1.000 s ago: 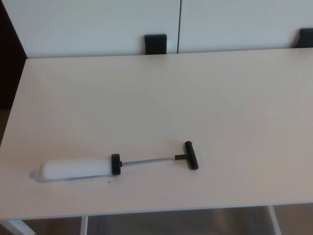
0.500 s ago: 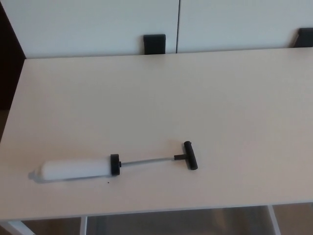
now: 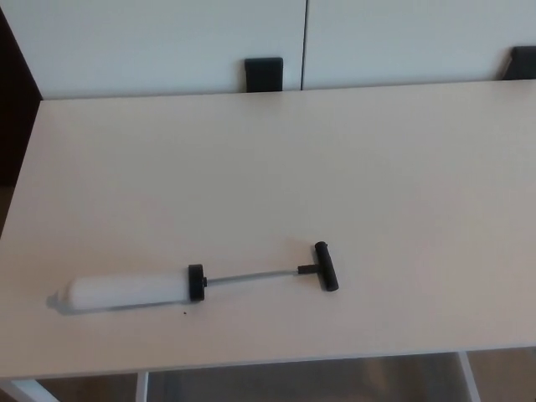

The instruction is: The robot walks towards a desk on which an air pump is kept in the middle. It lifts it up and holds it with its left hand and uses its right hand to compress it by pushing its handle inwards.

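Hands: neither one in view. Air pump lies flat on bench, near edge; white barrel left, rod extended, black handle right.

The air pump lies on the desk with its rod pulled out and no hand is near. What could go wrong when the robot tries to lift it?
1. The air pump has a round white barrel; it may roll when touched.
2. It lies near the desk front edge and could be pushed off.
3. The extended rod may let the T-handle swing.
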Available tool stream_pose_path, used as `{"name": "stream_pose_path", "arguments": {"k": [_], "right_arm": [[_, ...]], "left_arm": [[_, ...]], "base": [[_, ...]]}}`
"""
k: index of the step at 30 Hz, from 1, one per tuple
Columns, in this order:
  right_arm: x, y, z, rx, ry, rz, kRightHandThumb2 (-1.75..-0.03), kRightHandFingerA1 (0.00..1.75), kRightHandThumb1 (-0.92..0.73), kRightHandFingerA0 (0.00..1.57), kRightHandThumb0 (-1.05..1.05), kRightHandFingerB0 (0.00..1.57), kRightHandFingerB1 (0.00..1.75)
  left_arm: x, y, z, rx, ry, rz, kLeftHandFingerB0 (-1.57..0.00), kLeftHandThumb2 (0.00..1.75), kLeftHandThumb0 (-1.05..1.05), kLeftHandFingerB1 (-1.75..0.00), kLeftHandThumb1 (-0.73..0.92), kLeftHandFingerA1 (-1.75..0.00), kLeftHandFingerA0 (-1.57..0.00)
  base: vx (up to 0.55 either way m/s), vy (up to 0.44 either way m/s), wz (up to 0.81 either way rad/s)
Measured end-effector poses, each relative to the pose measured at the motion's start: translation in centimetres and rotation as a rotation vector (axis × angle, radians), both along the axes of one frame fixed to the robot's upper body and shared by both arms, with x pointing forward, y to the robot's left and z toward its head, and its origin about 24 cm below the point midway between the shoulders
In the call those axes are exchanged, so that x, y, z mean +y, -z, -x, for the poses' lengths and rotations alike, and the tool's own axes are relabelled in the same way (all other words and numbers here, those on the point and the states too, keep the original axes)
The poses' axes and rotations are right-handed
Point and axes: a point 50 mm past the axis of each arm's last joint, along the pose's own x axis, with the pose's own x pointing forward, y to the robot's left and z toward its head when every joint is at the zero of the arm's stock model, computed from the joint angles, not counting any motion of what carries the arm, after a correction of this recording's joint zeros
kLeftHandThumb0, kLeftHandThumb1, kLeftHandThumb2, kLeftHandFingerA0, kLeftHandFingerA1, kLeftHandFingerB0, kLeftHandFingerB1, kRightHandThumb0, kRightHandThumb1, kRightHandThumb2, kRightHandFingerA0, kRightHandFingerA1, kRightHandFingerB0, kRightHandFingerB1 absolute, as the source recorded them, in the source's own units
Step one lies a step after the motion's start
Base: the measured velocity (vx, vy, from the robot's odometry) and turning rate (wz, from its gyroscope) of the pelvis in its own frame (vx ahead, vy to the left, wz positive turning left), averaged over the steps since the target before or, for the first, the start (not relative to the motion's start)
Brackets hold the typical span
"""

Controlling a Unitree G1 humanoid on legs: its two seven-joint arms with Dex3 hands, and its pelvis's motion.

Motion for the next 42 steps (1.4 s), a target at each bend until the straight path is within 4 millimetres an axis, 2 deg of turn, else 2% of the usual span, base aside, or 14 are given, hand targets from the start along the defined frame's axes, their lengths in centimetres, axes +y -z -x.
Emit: {"name": "stream_pose_path", "arguments": {"k": [4,5,7,8,17,19,20,33,34,38,39,42], "right_arm": [[0.1,-0.3,-0.1,-0.013,-0.006,0.003,-0.58,0.50,-0.66,0.65,-0.36,0.53,0.45],[0.1,-0.5,-0.1,-0.022,-0.009,0.006,-0.58,0.50,-0.65,0.66,-0.32,0.54,0.45],[0.1,-0.6,-0.1,-0.027,-0.011,0.008,-0.58,0.50,-0.65,0.66,-0.32,0.54,0.45],[0.2,-0.7,-0.2,-0.033,-0.014,0.009,-0.58,0.50,-0.65,0.66,-0.33,0.53,0.45],[0.4,-1.3,-0.4,-0.063,-0.031,0.014,-0.58,0.49,-0.65,0.65,-0.34,0.53,0.44],[0.5,-1.4,-0.4,-0.069,-0.034,0.014,-0.58,0.49,-0.65,0.65,-0.34,0.53,0.44],[0.5,-1.4,-0.4,-0.069,-0.034,0.014,-0.58,0.51,-0.65,0.65,-0.34,0.52,0.44],[0.6,-1.9,-0.6,-0.092,-0.045,0.021,-0.59,0.52,-0.66,0.63,-0.31,0.53,0.46],[0.6,-1.9,-0.6,-0.093,-0.045,0.021,-0.58,0.52,-0.65,0.64,-0.32,0.54,0.46],[0.6,-2.1,-0.7,-0.102,-0.048,0.023,-0.58,0.52,-0.66,0.64,-0.32,0.53,0.45],[0.7,-2.1,-0.7,-0.106,-0.050,0.024,-0.58,0.53,-0.66,0.64,-0.31,0.53,0.46],[0.7,-2.2,-0.7,-0.110,-0.051,0.026,-0.58,0.53,-0.66,0.64,-0.31,0.53,0.46]], "left_arm": [[-0.9,-1.2,-1.5,-0.081,0.061,-0.032,-0.28,0.55,-0.41,-0.30,0.46,-0.34,-0.30],[-1.5,-2.0,-2.3,-0.126,0.100,-0.053,-0.34,0.53,-0.30,-0.32,0.41,-0.35,-0.36],[-1.9,-2.4,-2.8,-0.150,0.123,-0.065,-0.34,0.53,-0.30,-0.32,0.41,-0.35,-0.36],[-2.5,-2.9,-3.5,-0.181,0.156,-0.086,-0.11,0.87,-0.22,-0.50,0.31,-0.51,-0.11],[-5.5,-3.7,-6.5,-0.252,0.279,-0.153,-0.06,0.88,-0.24,-0.48,0.34,-0.50,-0.06],[-6.1,-3.6,-7.1,-0.250,0.296,-0.168,-0.06,0.88,-0.24,-0.48,0.34,-0.50,-0.06],[-6.1,-3.6,-7.1,-0.250,0.296,-0.168,-0.17,0.55,-0.40,-0.28,0.48,-0.32,-0.21],[-8.9,-0.7,-10.1,-0.138,0.357,-0.275,-0.14,0.62,-0.46,-0.31,0.46,-0.34,-0.16],[-9.0,-0.5,-10.2,-0.131,0.358,-0.282,0.00,0.89,-0.26,-0.46,0.37,-0.47,-0.01],[-9.4,0.4,-10.8,-0.091,0.364,-0.311,0.00,0.89,-0.27,-0.46,0.37,-0.47,-0.01],[-9.6,1.0,-11.0,-0.068,0.365,-0.325,-0.12,0.64,-0.48,-0.32,0.44,-0.36,-0.17],[-9.9,2.3,-11.5,-0.015,0.366,-0.361,-0.12,0.64,-0.48,-0.32,0.44,-0.36,-0.17]], "base": [[0.00,0.000,0.00],[0.00,0.000,0.00],[0.00,0.000,0.00],[0.00,0.000,0.00],[0.00,0.000,0.00],[0.00,0.000,0.00],[0.00,0.000,0.00],[0.00,0.000,0.00],[0.00,0.000,0.00],[0.00,0.000,0.00],[0.00,0.000,0.00],[0.00,0.000,0.00]]}}
